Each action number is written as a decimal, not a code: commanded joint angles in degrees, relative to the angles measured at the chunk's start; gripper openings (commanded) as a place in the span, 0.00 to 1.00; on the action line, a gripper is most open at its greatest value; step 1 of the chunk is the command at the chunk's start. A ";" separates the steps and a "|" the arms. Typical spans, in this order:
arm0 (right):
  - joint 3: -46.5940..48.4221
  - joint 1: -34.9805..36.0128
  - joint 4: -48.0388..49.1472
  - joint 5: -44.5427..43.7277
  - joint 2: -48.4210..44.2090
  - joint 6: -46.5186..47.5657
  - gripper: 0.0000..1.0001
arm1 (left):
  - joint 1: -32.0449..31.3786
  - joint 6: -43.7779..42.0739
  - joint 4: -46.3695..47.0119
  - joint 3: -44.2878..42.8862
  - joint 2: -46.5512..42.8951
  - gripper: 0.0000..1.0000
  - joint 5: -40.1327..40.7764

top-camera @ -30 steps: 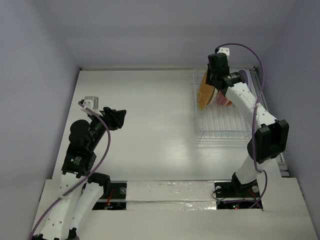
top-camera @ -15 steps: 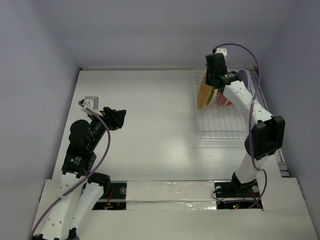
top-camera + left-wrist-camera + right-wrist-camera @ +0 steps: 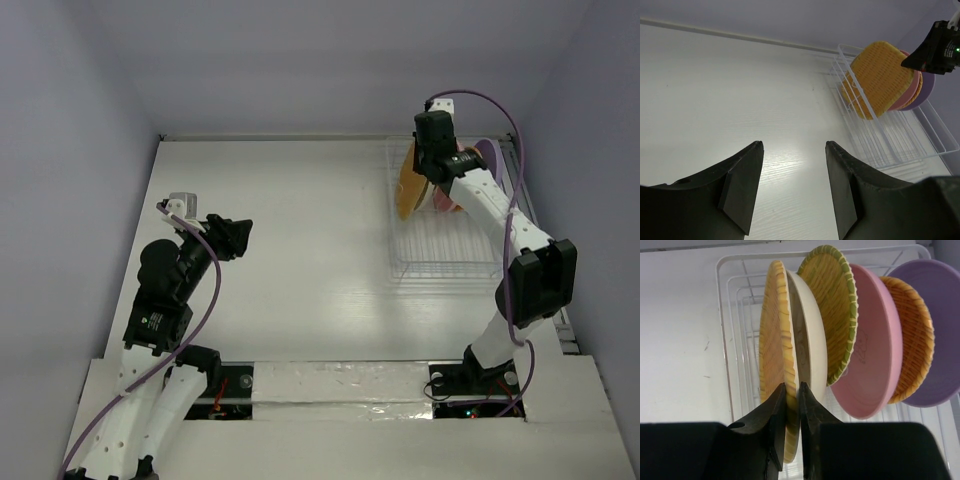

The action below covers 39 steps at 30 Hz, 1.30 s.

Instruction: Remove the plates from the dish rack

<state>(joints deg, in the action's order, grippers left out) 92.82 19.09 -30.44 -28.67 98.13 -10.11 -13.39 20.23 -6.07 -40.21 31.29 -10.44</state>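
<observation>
From overhead, the dish rack (image 3: 445, 255) sits at the far right of the white surface (image 3: 300, 220). The plates in it show as little more than an orange sliver with some pink and purple behind the right arm.

The right wrist view sorts them out: six stand on edge, one behind another.
- Nearest is the tan-orange plate (image 3: 772, 355), a rounded square with a woven, basket-like pattern.
- Close against its back is a smooth cream plate (image 3: 810, 340).
- Next is a yellowish plate (image 3: 832, 305) with a green-striped rim.
- After that comes a plain, glossy pink plate (image 3: 875, 365).
- Behind it is a round orange plate (image 3: 912, 340), woven-looking again.
- Last is a smooth purple plate (image 3: 940, 315).

The right hand (image 3: 792, 390) is clamped on the rim of the tan-orange plate. One dark finger is on its patterned face and the other is on the side toward the cream plate.

The left wrist view gives the rack from the side. It is thin white wire with upright prongs, and the plates are bunched at its far end, leaning. The left hand (image 3: 794, 147) hangs over the surface well apart from the rack. Its two dark fingers are spread, with only bare surface showing between them.
</observation>
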 commanded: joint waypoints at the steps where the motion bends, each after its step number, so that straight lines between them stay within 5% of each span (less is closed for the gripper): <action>1: -2.10 -0.37 10.30 -2.80 -7.59 5.00 0.00 | 0.29 0.07 2.20 -2.16 0.09 0.50 -0.64; 19: -9.41 1.21 22.53 -4.21 -22.01 4.84 0.00 | 1.87 0.16 2.46 -1.98 0.53 0.49 -1.34; 26: -10.72 5.77 24.71 9.32 -26.05 -5.97 0.00 | 2.92 0.16 2.20 -2.25 0.18 0.49 -0.29; 39: -8.28 20.97 41.32 23.30 -7.62 -25.99 0.00 | 3.46 0.43 0.62 -2.77 0.09 0.48 3.41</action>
<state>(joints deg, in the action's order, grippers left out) 81.08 37.58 0.40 -9.21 86.89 -28.14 -10.35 20.29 -6.87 -40.23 31.75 -7.79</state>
